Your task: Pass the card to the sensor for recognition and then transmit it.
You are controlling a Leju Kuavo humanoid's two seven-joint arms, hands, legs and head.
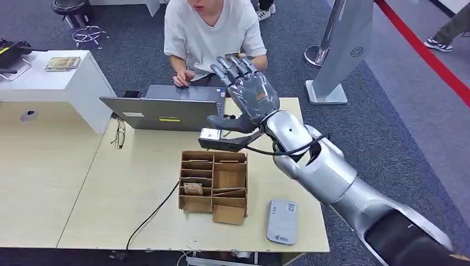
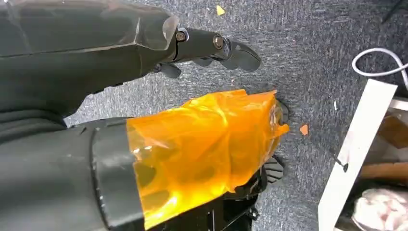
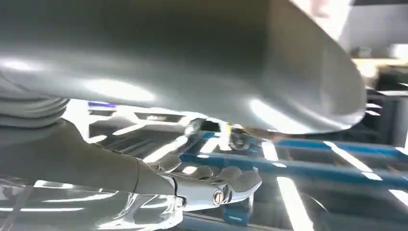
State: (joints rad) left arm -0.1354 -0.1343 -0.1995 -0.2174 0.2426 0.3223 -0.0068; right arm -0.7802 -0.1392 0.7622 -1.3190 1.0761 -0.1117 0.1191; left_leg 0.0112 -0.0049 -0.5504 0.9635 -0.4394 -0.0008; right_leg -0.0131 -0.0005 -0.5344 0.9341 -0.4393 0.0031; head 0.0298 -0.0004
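The left hand (image 2: 202,45) hangs over grey carpet; its dark fingers (image 2: 240,54) are bent loosely, apart, with nothing in them.

At the near edge of the light wooden table (image 1: 83,221) lies a grey flat device (image 1: 281,221), face up, just right of a cardboard organiser (image 1: 213,180). The organiser is split into small compartments; a brownish flat piece (image 1: 193,188) lies in one on its left side, and whether that is a card cannot be told. A black cable (image 1: 149,216) runs from the organiser toward the table's front edge.

Beyond the organiser the silver right arm reaches in from the lower right, and the right hand (image 1: 249,94) is raised above the table's far half. Its fingers (image 1: 235,66) stand straight and spread, and the thumb points out sideways. Just under the thumb tip sits a small pale piece (image 1: 209,134), possibly the card, over a dark flat shape; both are up in the air with the hand.

Farther back stands an open grey laptop (image 1: 161,111), with glasses (image 1: 119,136) beside its left corner. Behind it sits a person in a white shirt (image 1: 210,33), one hand on the keyboard.
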